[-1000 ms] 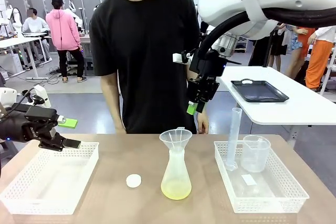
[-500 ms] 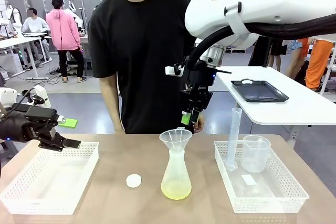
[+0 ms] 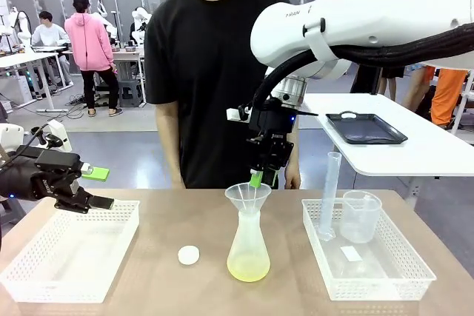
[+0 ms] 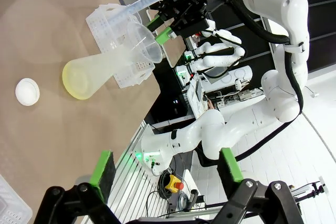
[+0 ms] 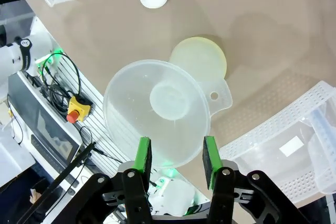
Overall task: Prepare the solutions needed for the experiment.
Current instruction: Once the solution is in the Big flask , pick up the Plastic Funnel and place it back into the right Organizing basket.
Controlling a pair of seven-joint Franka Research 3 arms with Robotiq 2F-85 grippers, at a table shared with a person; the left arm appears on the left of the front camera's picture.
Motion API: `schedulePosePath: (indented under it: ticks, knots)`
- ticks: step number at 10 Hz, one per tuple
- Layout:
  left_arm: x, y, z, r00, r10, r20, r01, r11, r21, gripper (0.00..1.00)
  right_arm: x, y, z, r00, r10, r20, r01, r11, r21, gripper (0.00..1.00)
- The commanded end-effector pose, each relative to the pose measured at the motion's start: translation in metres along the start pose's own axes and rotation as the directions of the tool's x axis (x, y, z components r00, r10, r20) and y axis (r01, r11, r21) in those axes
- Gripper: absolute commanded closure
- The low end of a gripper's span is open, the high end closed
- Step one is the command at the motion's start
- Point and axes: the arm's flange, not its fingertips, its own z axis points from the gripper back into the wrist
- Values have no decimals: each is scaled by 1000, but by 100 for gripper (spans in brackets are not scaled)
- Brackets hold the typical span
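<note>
Down and across came the right gripper [image 3: 260, 178], now poised just above the funnel [image 3: 248, 193] sitting in the flask [image 3: 246, 238], jaws part-open and empty; the solutions [image 3: 248, 268] lie at the flask's bottom, so lifting the funnel out looks next

front looks across table [image 3: 170, 220]; right wrist, seemingly close overhead, shares solutions [image 3: 248, 270].
</note>
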Motion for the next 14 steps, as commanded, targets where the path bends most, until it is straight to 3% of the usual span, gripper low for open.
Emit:
schedulePosePath:
  ticks: [1, 5, 10, 14]
  knots:
    - [-2, 1, 0, 1000, -19, -7, 19, 1000, -10, 0, 7, 6, -4, 999, -30, -19, 30, 1000, 8, 49]
    - [-2, 1, 0, 1000, -19, -7, 19, 1000, -10, 0, 8, 1, -15, 998, -58, 8, 57, 998, 6, 49]
    - [-2, 1, 0, 1000, -19, -7, 19, 1000, -10, 0, -13, 9, 16, 994, -61, 85, 64, 998, -28, 49]
    - [-2, 1, 0, 1000, -19, -7, 19, 1000, -10, 0, -14, -18, -1, 991, -103, 80, 107, 993, -44, 49]
